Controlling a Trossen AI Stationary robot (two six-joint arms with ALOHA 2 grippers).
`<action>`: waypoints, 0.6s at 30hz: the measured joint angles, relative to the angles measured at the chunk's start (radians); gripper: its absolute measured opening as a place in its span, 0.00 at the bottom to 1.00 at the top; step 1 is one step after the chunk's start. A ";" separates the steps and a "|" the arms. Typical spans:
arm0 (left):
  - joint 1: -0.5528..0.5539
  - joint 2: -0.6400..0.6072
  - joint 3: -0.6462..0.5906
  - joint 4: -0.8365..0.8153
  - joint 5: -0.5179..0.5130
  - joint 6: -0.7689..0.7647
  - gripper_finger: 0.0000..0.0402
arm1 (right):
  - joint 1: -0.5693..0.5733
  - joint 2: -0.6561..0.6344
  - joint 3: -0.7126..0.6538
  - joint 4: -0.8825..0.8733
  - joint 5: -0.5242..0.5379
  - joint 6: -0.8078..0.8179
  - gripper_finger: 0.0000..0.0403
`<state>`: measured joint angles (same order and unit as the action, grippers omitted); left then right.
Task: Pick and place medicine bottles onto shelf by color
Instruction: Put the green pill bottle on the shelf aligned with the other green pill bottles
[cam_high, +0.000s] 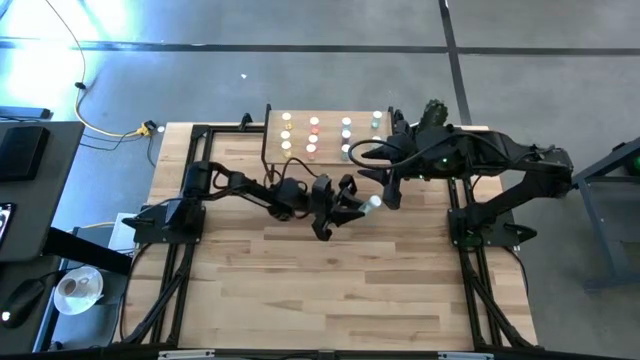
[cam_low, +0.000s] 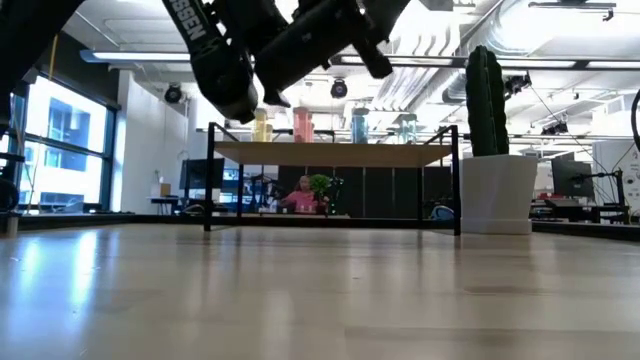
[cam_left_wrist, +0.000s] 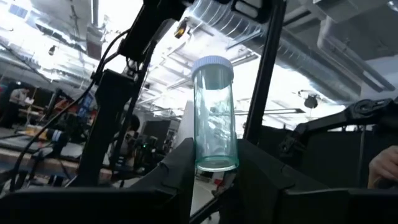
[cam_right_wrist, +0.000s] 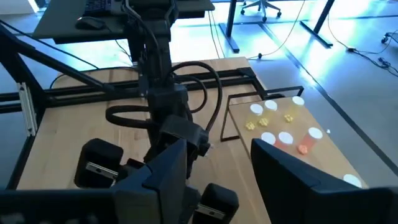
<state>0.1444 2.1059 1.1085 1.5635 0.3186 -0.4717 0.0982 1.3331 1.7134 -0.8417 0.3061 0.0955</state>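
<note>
My left gripper (cam_left_wrist: 214, 171) pinches a small bottle (cam_left_wrist: 215, 115) by its bottom end. The bottle is a clear, smooth, greenish tube with a round white cap, and its long side runs straight out from my fingers (cam_left_wrist: 177, 168), cap farthest away. From above I see its white cap (cam_high: 374, 203) and part of its tube, pointing toward my right arm, over the middle of the wooden table (cam_high: 340, 290). My right gripper (cam_right_wrist: 221, 171) is spread apart with nothing in it, just beside that cap. The other bottles (cam_high: 314, 124) stand upright in rows on the flat wooden shelf (cam_low: 340, 153) with thin black legs, beside a cactus (cam_low: 487, 86) in a white pot.
</note>
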 joint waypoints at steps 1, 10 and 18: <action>0.000 0.000 0.006 0.000 0.000 0.001 0.23 | 0.000 0.000 0.000 0.000 0.000 0.001 0.44; 0.012 0.000 0.057 0.001 0.007 0.030 0.23 | 0.000 -0.054 0.000 -0.063 -0.189 -0.007 0.54; 0.013 0.000 0.109 0.000 0.023 0.030 0.23 | 0.000 -0.085 0.000 -0.136 -0.254 0.032 0.54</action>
<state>0.1570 2.1059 1.2179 1.5638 0.3418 -0.4416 0.0984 1.2486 1.7134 -0.9775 0.0518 0.1280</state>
